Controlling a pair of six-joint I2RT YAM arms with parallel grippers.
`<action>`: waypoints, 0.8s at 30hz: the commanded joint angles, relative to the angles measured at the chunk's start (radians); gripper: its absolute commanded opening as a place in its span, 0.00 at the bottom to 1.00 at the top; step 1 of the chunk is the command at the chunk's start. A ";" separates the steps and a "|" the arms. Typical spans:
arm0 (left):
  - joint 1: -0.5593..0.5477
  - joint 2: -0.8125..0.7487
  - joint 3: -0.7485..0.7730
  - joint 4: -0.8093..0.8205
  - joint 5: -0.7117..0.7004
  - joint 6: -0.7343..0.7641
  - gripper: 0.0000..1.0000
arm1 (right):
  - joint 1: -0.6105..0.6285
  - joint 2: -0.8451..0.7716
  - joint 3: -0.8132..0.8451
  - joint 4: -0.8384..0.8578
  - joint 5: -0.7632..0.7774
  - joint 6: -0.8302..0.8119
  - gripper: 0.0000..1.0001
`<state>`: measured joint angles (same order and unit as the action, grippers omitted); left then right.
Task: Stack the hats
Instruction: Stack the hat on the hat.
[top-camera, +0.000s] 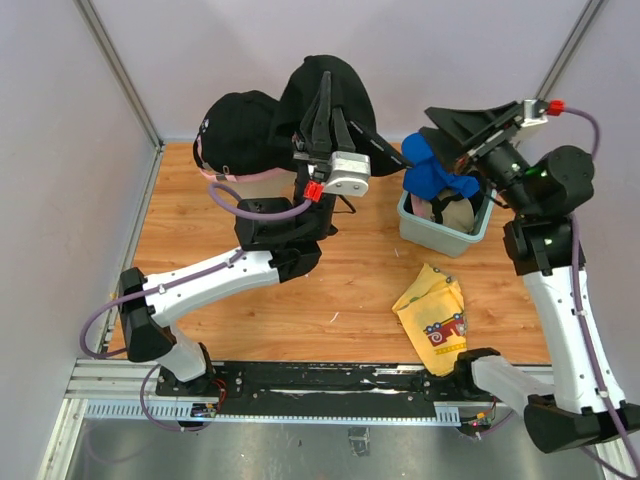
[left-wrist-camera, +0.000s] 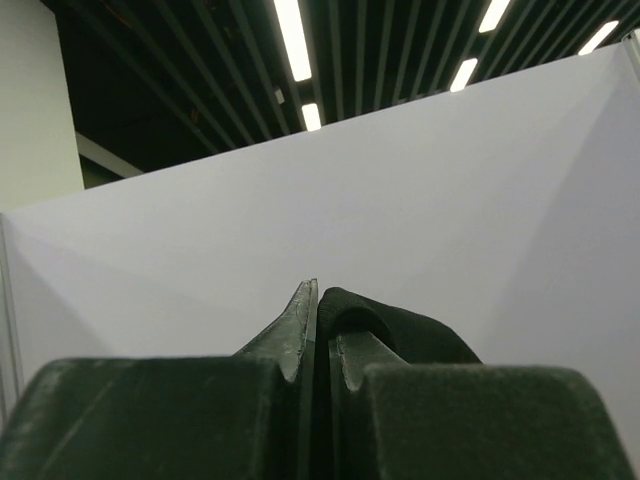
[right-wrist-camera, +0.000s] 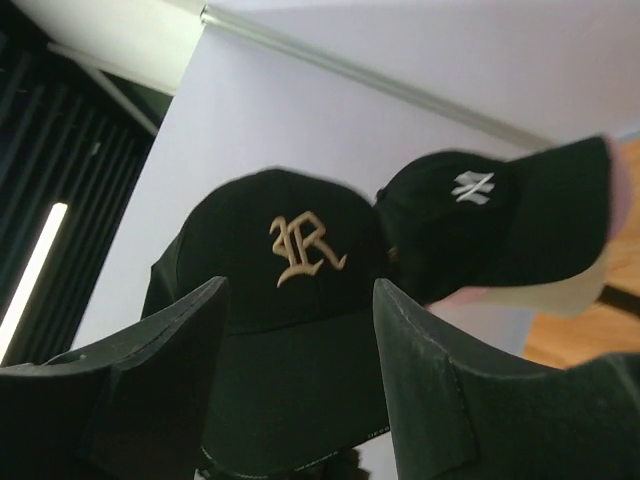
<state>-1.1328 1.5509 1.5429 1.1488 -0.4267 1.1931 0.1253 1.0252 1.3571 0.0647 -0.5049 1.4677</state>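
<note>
Left gripper (left-wrist-camera: 320, 300) fingers are clamped shut on the black cap with gold R (right-wrist-camera: 280, 270), held raised beside the black cap with white logo (right-wrist-camera: 470, 215) on the mannequin head (right-wrist-camera: 570, 297). Right gripper (right-wrist-camera: 300, 300) fingers stand apart, empty, near the bin (top-camera: 420, 232) holding the blue cap (top-camera: 432, 172).

Two black caps: a white-logo cap (top-camera: 240, 125) and a gold-letter cap (top-camera: 335, 95). One blue cap (top-camera: 432, 170), one tan cap (top-camera: 452, 212), one pink cap (top-camera: 225, 175). One grey bin (top-camera: 440, 238). One yellow cloth (top-camera: 435, 310). Two robot arms: left arm (top-camera: 215, 280), right arm (top-camera: 560, 300).
</note>
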 joint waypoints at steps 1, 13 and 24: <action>-0.003 0.021 0.042 0.147 0.048 0.029 0.01 | 0.192 -0.017 -0.011 0.051 0.114 0.128 0.61; 0.011 0.033 0.037 0.219 0.111 0.030 0.01 | 0.324 -0.204 -0.094 -0.246 0.273 0.127 0.66; 0.011 0.037 0.045 0.220 0.129 0.011 0.01 | 0.478 -0.173 -0.158 -0.142 0.315 0.243 0.69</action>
<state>-1.1229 1.5887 1.5524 1.3079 -0.3244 1.2076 0.5457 0.8215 1.2285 -0.1421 -0.2237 1.6348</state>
